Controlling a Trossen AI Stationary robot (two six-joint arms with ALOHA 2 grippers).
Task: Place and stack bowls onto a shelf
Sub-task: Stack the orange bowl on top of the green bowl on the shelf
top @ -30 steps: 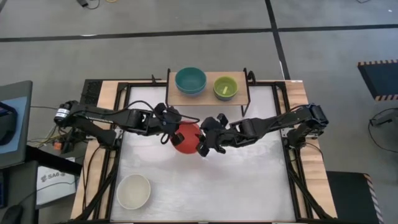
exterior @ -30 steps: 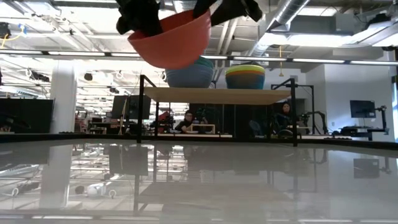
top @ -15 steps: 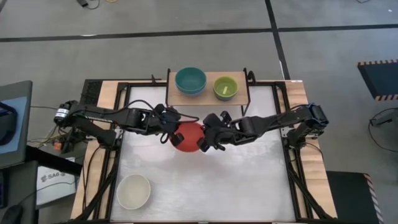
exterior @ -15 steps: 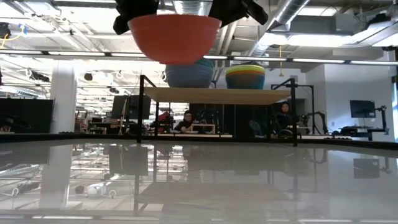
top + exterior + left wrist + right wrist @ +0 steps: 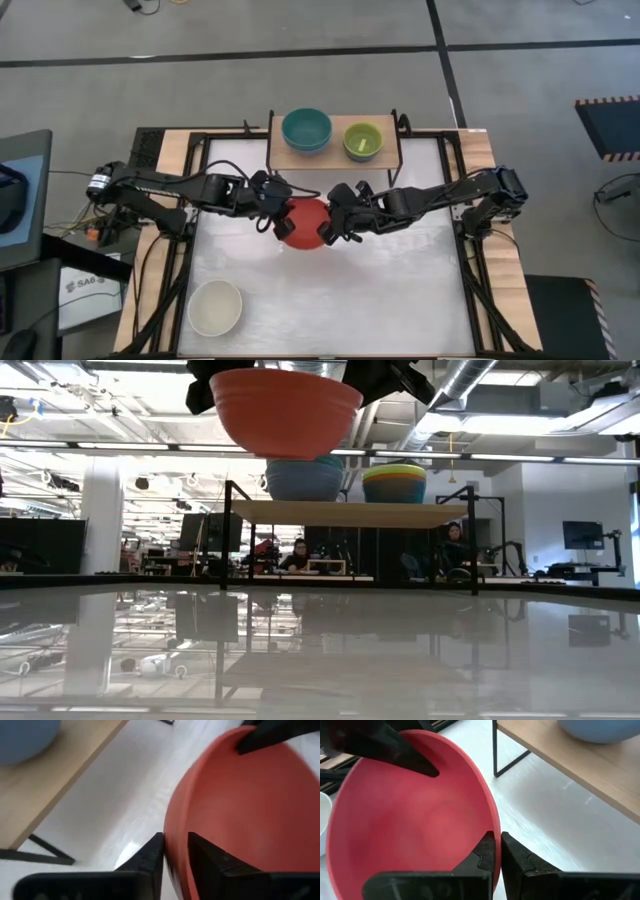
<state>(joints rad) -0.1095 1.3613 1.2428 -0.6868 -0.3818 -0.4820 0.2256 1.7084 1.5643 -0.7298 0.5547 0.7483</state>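
On the shelf [image 5: 335,159]: teal stack [image 5: 306,129] and green stack [image 5: 362,141] — done so far.
In the air: red bowl [image 5: 301,222], frame centre, rim pinched by right gripper, left gripper [image 5: 275,206] opening.
Left: white bowl [image 5: 215,307], lower left — untouched.
Count: two stacks, two loose bowls.

Round red plastic bowl [image 5: 301,222] hangs upright above table centre; teal-blue bowl [image 5: 306,128] and lime-green bowl [image 5: 362,140] sit on the light-wood shelf [image 5: 290,157] at 12 o'clock; white bowl [image 5: 215,306] at 7 o'clock.
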